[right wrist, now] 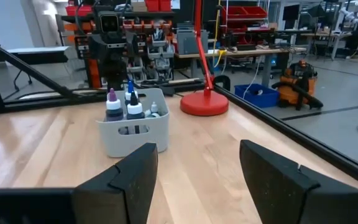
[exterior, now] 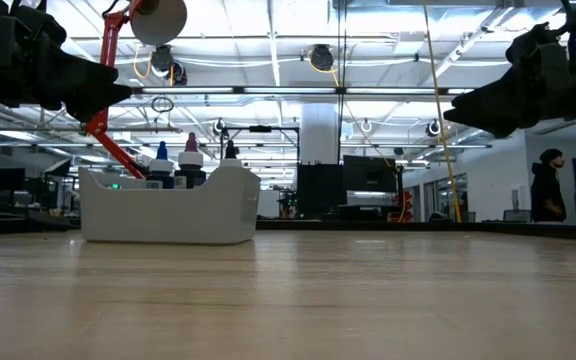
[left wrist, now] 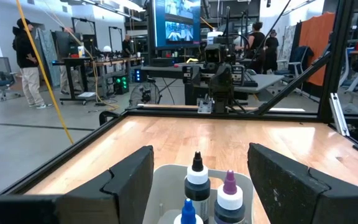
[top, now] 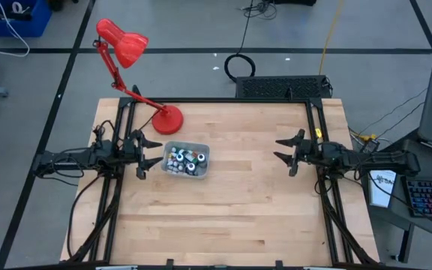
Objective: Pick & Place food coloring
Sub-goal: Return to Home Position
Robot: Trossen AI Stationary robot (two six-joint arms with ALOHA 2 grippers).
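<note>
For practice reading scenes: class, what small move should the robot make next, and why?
Probably retract both arms to rest: the bottles all sit in the grey container, and the left gripper and right gripper hover with jaws open, empty.

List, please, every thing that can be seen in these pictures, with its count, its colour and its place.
table: one, light wood, under both arms.
container: one, greyish white, on the table's left part.
food coloring bottles: many, exact count unclear; blue, purple and black tips rise above the rim; all inside the container.
desk lamp: one, red, base on the table behind the container.
cable coil: one, black, on the floor beyond the table.
keyboard: one, dark, on a desk right of the table.
people: several, dark clothes, in the room behind.
left gripper: one, dark, open, just beside the container.
right gripper: one, dark, open, near the table's right edge, empty.
</note>
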